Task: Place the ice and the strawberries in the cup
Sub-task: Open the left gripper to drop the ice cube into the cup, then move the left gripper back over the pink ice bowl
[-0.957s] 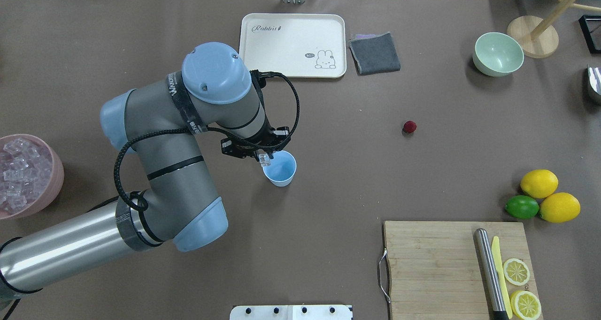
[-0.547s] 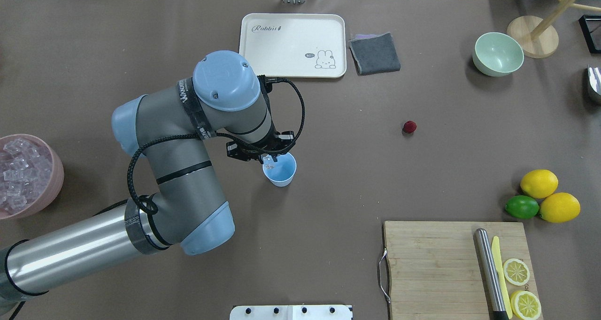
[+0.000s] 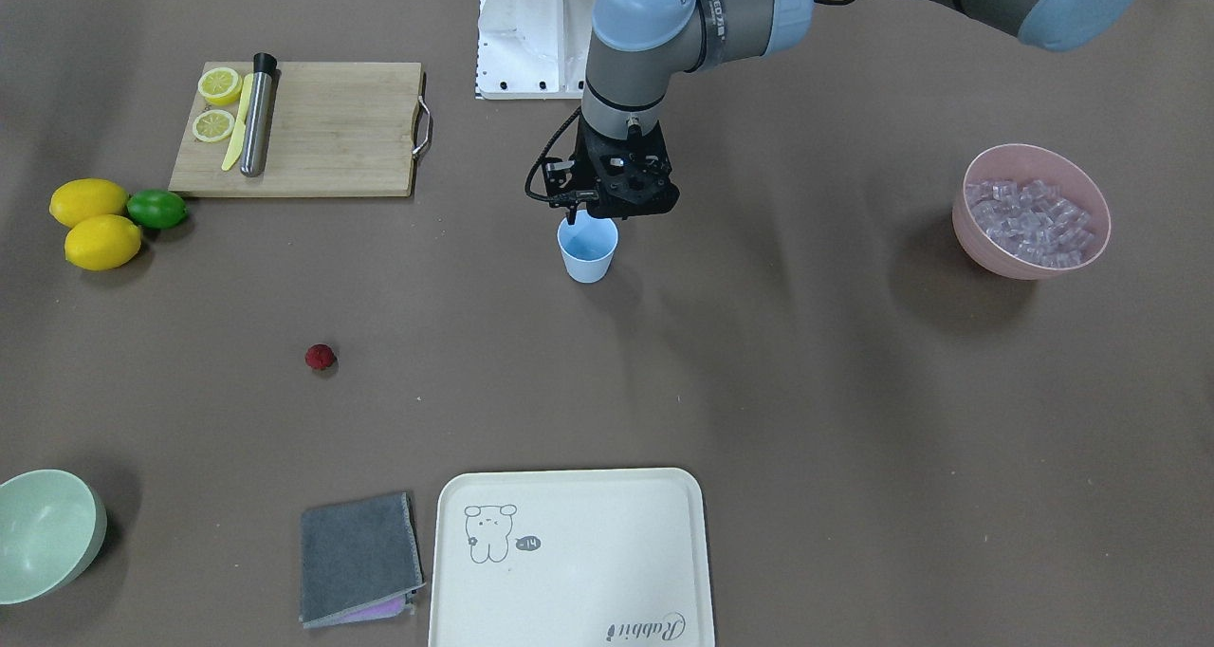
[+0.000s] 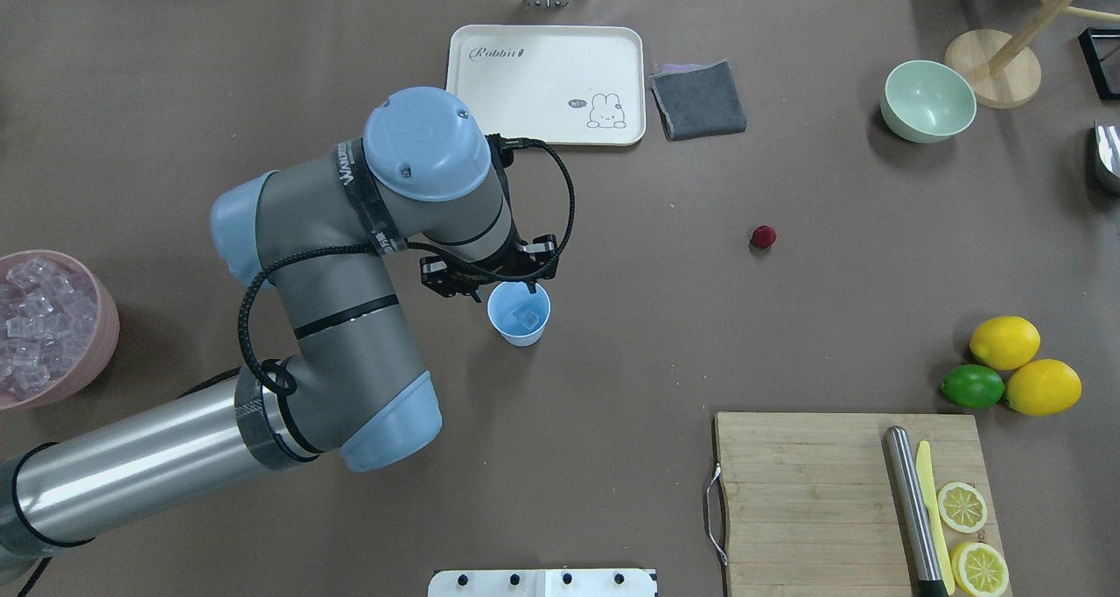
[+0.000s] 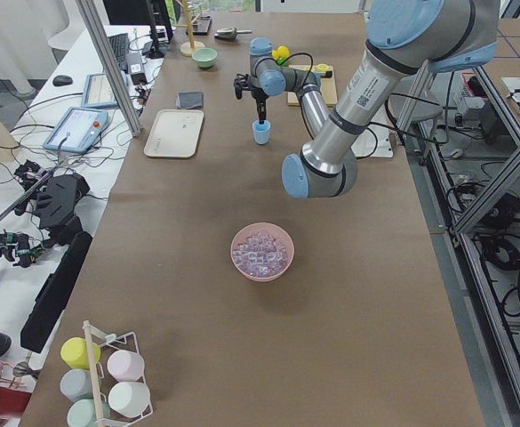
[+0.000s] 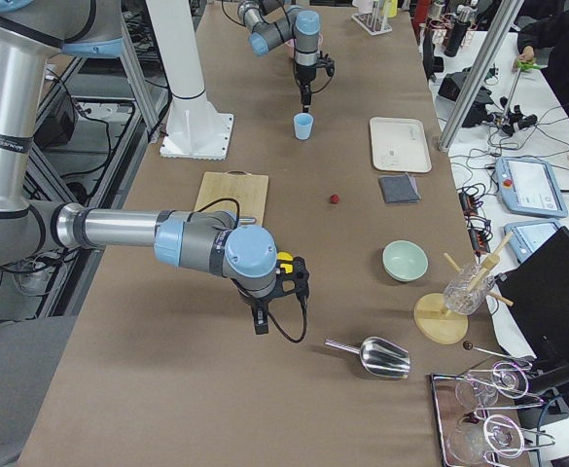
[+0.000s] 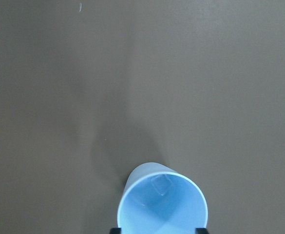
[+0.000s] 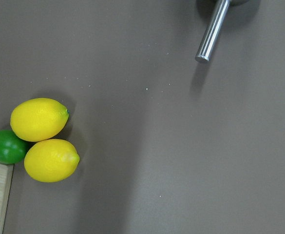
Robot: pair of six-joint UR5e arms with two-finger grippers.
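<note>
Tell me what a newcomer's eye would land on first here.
The big left arm dominates mid-table, its left gripper open just above the light-blue cup, where one ice cube lies inside. Next come the pink bowl heaped with ice at the robot's left and the lone strawberry off to its right.

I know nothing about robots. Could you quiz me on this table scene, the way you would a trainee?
1. Short answer: which of the robot's arms has its tool hanging over the cup?
2. True or false: an ice cube lies inside the cup.
3. Pick one: the strawberry is A) in the cup, B) on the bare table, C) in the tool.

Key: 1. The left arm. 2. True. 3. B.
</note>
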